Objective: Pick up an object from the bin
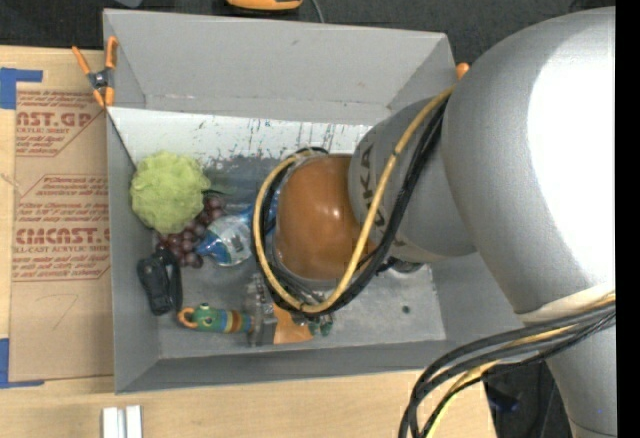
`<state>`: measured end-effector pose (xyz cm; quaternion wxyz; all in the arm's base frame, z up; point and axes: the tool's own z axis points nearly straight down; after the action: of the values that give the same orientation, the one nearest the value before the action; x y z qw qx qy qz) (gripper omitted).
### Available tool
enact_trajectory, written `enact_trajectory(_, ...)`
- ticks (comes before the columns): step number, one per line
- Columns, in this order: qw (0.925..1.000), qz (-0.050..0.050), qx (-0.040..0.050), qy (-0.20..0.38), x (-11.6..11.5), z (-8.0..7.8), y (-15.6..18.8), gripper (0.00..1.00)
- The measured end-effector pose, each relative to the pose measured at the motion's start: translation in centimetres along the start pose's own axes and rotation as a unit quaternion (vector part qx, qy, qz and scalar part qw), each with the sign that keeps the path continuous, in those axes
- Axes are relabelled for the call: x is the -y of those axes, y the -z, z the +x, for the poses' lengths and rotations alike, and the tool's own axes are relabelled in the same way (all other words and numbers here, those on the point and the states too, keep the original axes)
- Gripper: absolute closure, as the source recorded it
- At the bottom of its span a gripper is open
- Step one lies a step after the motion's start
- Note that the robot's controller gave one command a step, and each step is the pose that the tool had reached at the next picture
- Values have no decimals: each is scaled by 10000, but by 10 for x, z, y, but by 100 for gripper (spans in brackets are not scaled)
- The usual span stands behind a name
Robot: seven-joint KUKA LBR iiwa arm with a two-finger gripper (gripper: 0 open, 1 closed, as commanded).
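Camera view, from above: at the left of the bin point(280, 66) you see a green fuzzy ball point(167, 190), dark grapes point(188, 231) touching its lower edge and a black piece point(158, 284) below them. Next come a crumpled blue-and-clear wrapper point(226, 241) and a striped toy point(212, 319) by the near wall. Your gripper point(268, 311) sits low in the bin at the toy's right end, under the arm's orange cover point(315, 216). You cannot tell whether the claw is apart or together. This looks like the reach-in before a grasp. Next you likely need to close on the nearest piece and lift it clear of the wall.
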<state>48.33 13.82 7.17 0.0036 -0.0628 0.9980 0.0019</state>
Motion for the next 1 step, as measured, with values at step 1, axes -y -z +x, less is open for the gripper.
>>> enact_trajectory(1,10000,10,-57,-1,0,3,29,100)
